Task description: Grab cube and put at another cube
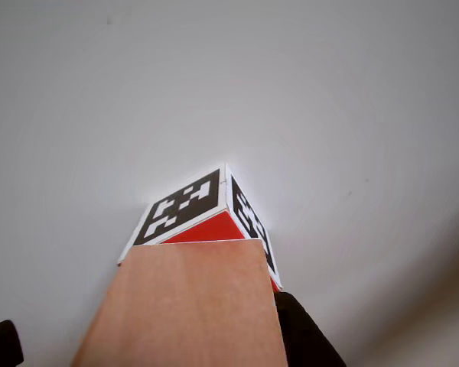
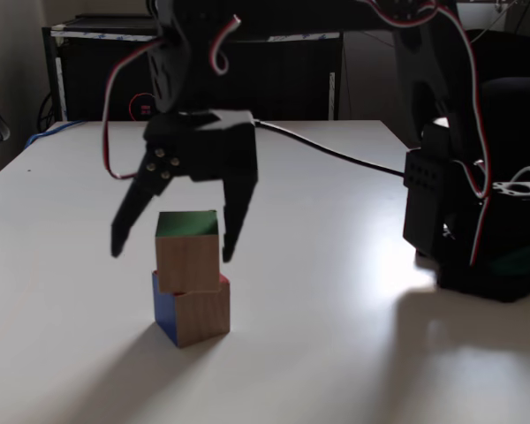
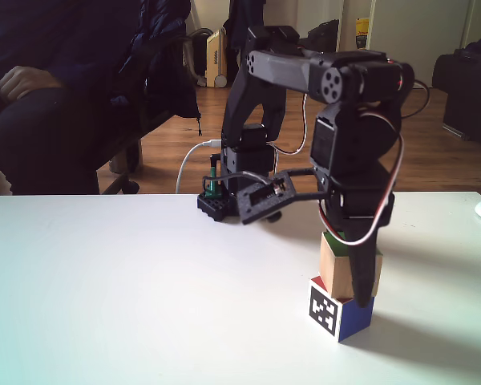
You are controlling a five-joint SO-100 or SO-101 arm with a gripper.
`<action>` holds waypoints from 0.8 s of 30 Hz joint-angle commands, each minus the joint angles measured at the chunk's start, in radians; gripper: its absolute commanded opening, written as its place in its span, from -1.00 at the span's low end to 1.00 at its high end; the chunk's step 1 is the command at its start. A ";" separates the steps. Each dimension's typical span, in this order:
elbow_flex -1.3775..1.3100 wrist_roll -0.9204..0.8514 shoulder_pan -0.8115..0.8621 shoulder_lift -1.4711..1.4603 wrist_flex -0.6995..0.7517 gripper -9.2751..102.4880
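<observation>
On the white table (image 2: 353, 353) the wooden cube (image 2: 188, 251) sits stacked on top of the marker cube (image 2: 194, 309), a bit offset so the edges don't line up. In a fixed view the top cube shows its green face up, and the bottom one shows a blue side plus a thin sliver of red just under the wooden one. The gripper (image 2: 170, 252) hangs straight over the stack with its fingers (image 2: 236, 221) spread wide. One finger is down beside the wooden cube's right side in that view, the other is splayed out well to the left, not touching.

From the other fixed camera the gripper (image 3: 361, 273) covers part of the wooden cube (image 3: 338, 267), so its right half is hard to make out, and the marker cube (image 3: 341, 314) shows one pixel face and a blue side. Behind the table, a person's hand (image 3: 20, 80) rests on a knee, mostly cut off.

The other view looks down along the wooden cube (image 1: 187, 306), cropped at the bottom edge, with the marker cube (image 1: 190, 206) poking out beyond it, red face partly hidden. Dark blurry bits sit in the bottom corners, can't tell what exactly.
</observation>
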 commanded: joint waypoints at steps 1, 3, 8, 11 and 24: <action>-0.066 0.008 -0.002 0.017 0.032 0.07; -0.074 0.015 -0.009 0.040 0.049 0.07; -0.072 0.021 -0.038 0.140 0.095 0.07; -0.017 0.023 -0.064 0.241 0.104 0.06; 0.535 -0.055 0.000 1.069 -0.043 -0.05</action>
